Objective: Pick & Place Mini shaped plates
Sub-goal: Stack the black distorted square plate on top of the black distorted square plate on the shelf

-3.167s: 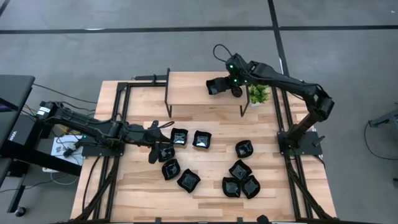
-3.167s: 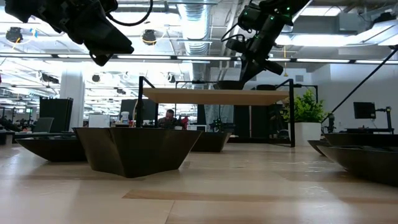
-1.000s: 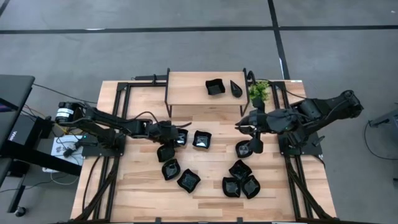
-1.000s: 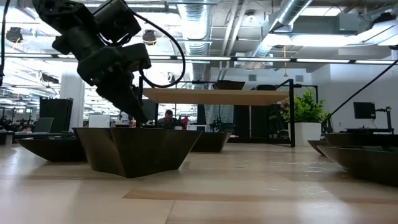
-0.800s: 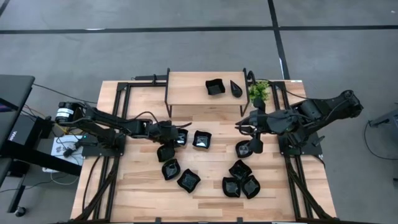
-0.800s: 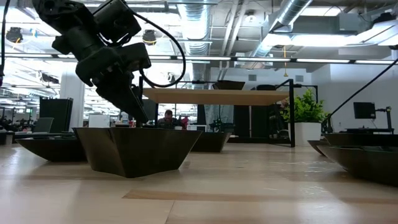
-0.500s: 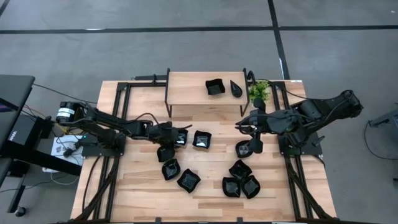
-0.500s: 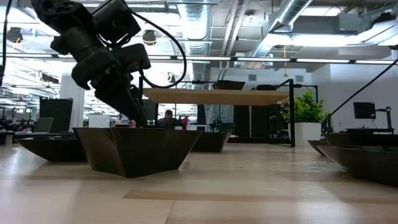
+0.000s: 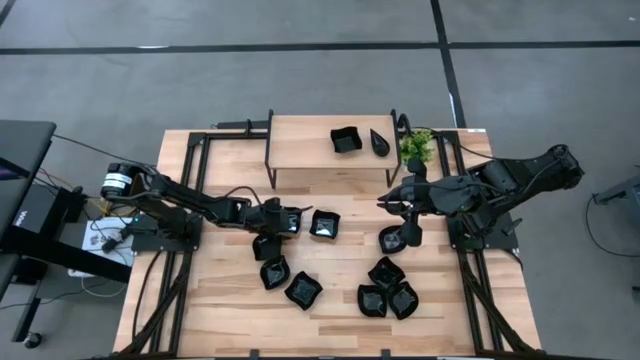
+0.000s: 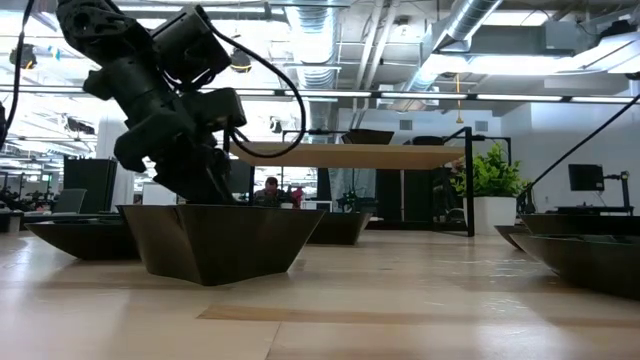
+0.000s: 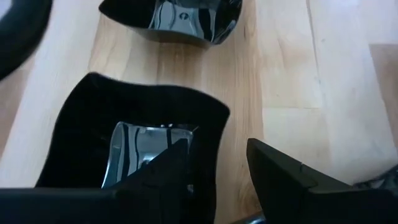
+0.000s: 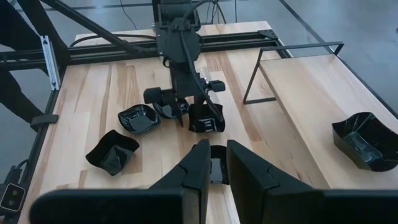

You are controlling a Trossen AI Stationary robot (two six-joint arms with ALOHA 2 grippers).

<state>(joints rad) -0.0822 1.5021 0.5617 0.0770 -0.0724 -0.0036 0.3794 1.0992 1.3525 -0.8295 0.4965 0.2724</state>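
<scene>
Several glossy black mini shaped plates lie on the wooden table (image 9: 230, 300). Two more, a square one (image 9: 346, 139) and a teardrop one (image 9: 379, 142), rest on the raised shelf (image 9: 300, 140). My left gripper (image 9: 280, 220) is open and low over a square plate (image 11: 124, 130). One finger (image 11: 165, 171) is inside the dish and the other finger (image 11: 283, 177) is outside its wall. In the low view the left arm (image 10: 160, 110) dips behind the front plate (image 10: 215, 240). My right gripper (image 9: 383, 203) hovers high over the table's right half, its fingers a narrow gap apart and empty. My left gripper straddles the square plate's rim (image 11: 214, 134) on the side toward the table's near edge. It comes slanting down from the table's left. Whether either finger touches the plate, I cannot tell. The plate sits flat on the table.
A small green potted plant (image 9: 415, 148) stands by the shelf's right leg. A cluster of plates (image 9: 385, 285) lies at the near right and another plate (image 9: 392, 239) sits below the right gripper. More plates (image 9: 274, 272) lie near the left gripper. Black frame rails run along both table sides.
My left gripper has sunk toward the square plate and rolled a little, its fingers staying apart. It now stands astride the plate's rim. No plate has moved.
</scene>
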